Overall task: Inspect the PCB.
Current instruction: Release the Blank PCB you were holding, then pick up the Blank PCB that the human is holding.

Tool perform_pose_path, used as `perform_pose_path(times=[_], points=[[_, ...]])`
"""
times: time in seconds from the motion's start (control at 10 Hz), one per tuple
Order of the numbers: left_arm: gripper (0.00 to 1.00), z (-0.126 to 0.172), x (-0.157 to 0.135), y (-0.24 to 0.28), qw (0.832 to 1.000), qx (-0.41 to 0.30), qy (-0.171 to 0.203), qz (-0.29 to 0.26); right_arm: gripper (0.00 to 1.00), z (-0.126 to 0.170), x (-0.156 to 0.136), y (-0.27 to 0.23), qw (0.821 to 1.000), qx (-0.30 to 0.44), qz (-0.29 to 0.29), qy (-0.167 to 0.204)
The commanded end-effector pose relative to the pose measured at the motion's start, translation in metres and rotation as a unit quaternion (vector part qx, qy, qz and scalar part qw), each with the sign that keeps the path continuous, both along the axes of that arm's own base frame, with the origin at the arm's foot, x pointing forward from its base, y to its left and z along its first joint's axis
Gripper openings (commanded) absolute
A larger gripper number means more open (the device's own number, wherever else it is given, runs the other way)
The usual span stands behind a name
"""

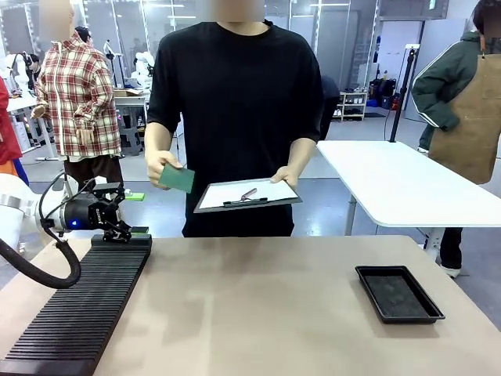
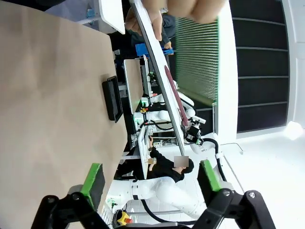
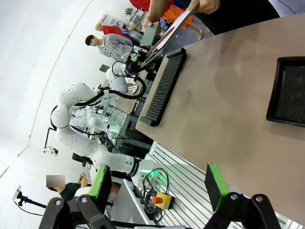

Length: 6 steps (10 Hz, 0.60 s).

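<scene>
The person's hand point(image 1: 159, 164) covered one corner of the PCB point(image 1: 178, 180), and its surface detail was too small to read in the front view. In the left wrist view the picture's top edge cut off the clipboard point(image 2: 166, 86), and the hand there was blurred. Near the bench's right edge, the black tray point(image 3: 289, 90) ran past the right wrist picture's edge.

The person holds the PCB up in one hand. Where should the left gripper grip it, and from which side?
Grip the PCB by its lower free edge, away from the hand pinching its upper corner. It is thin and held roughly upright, so the open left gripper would likely best come from below, closing across its thickness, clear of the clipboard.
</scene>
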<state>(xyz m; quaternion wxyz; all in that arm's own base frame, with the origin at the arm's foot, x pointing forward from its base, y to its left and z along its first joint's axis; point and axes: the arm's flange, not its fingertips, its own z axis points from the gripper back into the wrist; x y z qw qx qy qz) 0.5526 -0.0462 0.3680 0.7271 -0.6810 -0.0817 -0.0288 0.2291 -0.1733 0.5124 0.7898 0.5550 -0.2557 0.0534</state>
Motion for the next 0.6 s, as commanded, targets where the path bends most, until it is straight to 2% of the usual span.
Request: perform_pose_path(times=[0.0,0.5], points=[[1.00,-0.0006,0.0000,-0.0004,1.000,-0.001,0.006,0.000,1.00,0.0010,-0.0012,-0.0007,1.000,0.002,0.000,-0.003],[1.00,-0.0006,0.0000,-0.0004,1.000,-0.001,0.006,0.000,1.00,0.0010,-0.0012,-0.0007,1.000,0.002,0.000,-0.003]])
